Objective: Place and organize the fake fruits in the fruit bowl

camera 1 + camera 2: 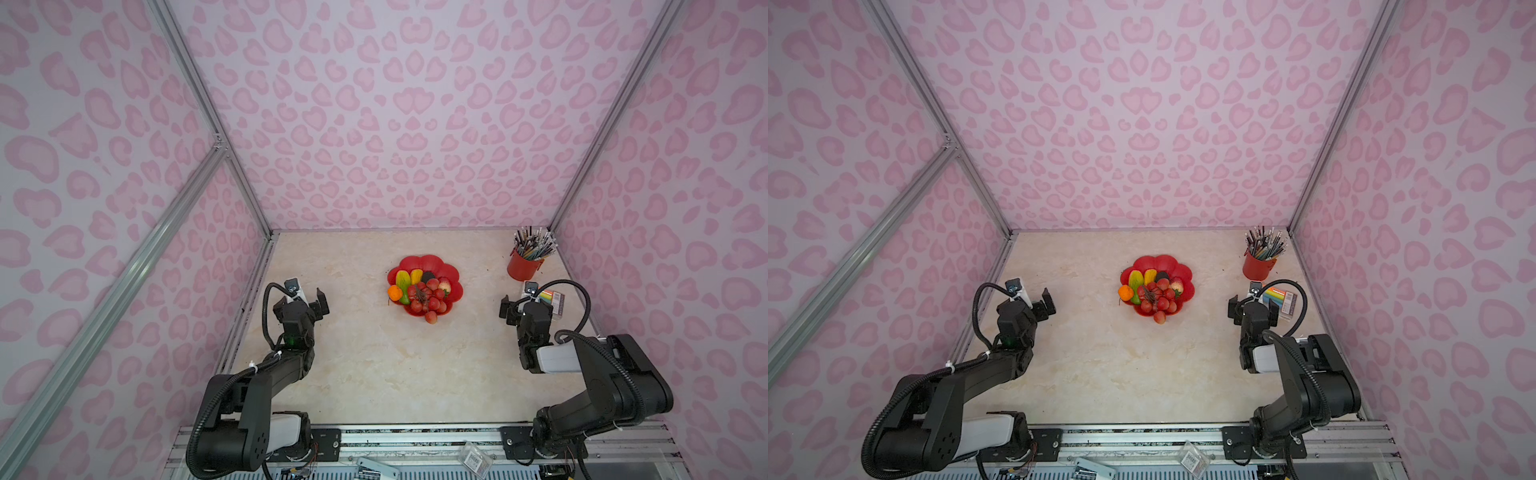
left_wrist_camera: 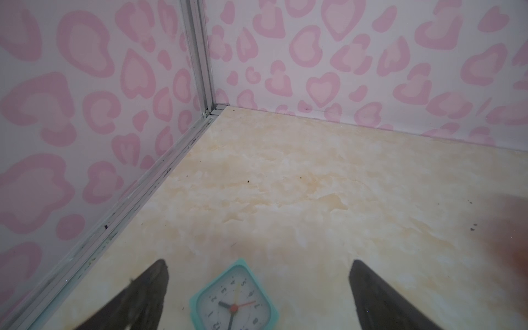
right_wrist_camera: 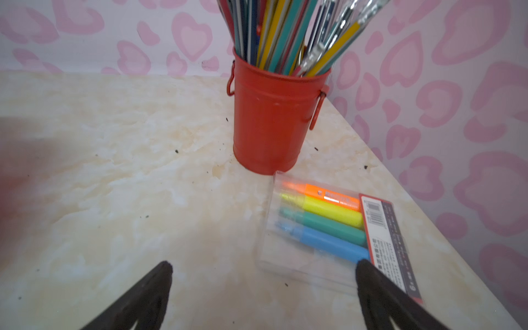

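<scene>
Both sets of jaws stand released and empty: the left gripper (image 2: 258,265) above a teal clock (image 2: 234,300), the right gripper (image 3: 263,265) beside a highlighter pack (image 3: 323,225). Between the two, well apart from either, the fruit bowl (image 1: 419,262) holds the fake fruits (image 1: 424,293). Placing looks done; a next move might nudge the red berry (image 1: 431,318) on the near rim inward.

Where we work
We see heart-print walls (image 1: 411,124) on three sides, aluminium posts (image 1: 202,95) at the corners, a cream marbled tabletop (image 1: 374,365).
</scene>
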`<state>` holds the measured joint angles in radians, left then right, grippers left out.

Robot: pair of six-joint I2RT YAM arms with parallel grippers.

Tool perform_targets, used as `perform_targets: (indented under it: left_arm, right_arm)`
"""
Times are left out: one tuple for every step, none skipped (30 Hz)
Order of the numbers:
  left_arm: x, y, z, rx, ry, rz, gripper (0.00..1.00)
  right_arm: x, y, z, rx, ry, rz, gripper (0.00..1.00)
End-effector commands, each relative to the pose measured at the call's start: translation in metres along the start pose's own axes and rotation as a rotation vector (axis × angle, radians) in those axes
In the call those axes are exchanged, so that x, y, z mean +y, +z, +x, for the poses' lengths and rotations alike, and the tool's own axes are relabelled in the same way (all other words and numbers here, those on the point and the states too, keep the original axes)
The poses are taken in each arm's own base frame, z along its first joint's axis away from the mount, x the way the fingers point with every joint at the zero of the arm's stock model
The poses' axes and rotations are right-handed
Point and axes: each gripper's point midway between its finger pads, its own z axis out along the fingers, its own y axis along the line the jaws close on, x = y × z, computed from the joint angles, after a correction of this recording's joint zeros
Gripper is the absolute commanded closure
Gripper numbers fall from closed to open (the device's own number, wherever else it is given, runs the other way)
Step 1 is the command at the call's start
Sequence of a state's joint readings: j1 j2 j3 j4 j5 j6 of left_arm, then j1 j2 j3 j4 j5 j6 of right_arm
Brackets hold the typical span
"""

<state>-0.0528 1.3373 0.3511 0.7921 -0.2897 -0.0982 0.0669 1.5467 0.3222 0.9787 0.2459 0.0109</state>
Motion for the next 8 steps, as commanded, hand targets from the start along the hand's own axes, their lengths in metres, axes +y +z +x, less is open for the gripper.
perform_targets:
  left_arm:
    - [0.0046, 0.0056, 0.0056, -0.048, -0.001, -0.002, 0.02]
    - [0.0075, 0.0080, 0.0093, -0.071, -0.015, -0.007, 0.03]
    - [0.0077, 0.0092, 0.0083, -0.059, -0.013, -0.009, 0.04]
    - [0.0070, 0.0096, 0.0087, -0.044, -0.012, -0.001, 0.02]
    - [0.0083, 0.0091, 0.0092, -0.060, -0.018, -0.005, 0.02]
    - [0.0076, 0.0102, 0.0114, -0.041, -0.011, -0.004, 0.03]
    - [0.0076, 0.0098, 0.0094, -0.049, -0.013, -0.002, 0.03]
    - [0.0074, 0.0103, 0.0094, -0.052, -0.012, -0.003, 0.03]
  right_arm:
    - [0.0007, -0.0026, -0.0103, -0.065, 0.013, -0.012, 0.00]
    - [0.0007, -0.0016, -0.0120, -0.066, 0.012, -0.007, 0.00]
    - [0.0001, -0.0015, -0.0108, -0.059, 0.011, -0.001, 0.00]
    - [-0.0005, 0.0005, -0.0109, -0.048, 0.019, 0.005, 0.00]
    - [0.0012, 0.0032, -0.0105, -0.032, 0.016, -0.001, 0.00]
    - [0.0011, 0.0051, -0.0085, -0.014, 0.023, -0.020, 0.00]
    - [0.0017, 0.0056, -0.0075, 0.001, 0.020, -0.031, 0.00]
    - [0.0013, 0.0055, -0.0071, 0.004, 0.020, -0.030, 0.00]
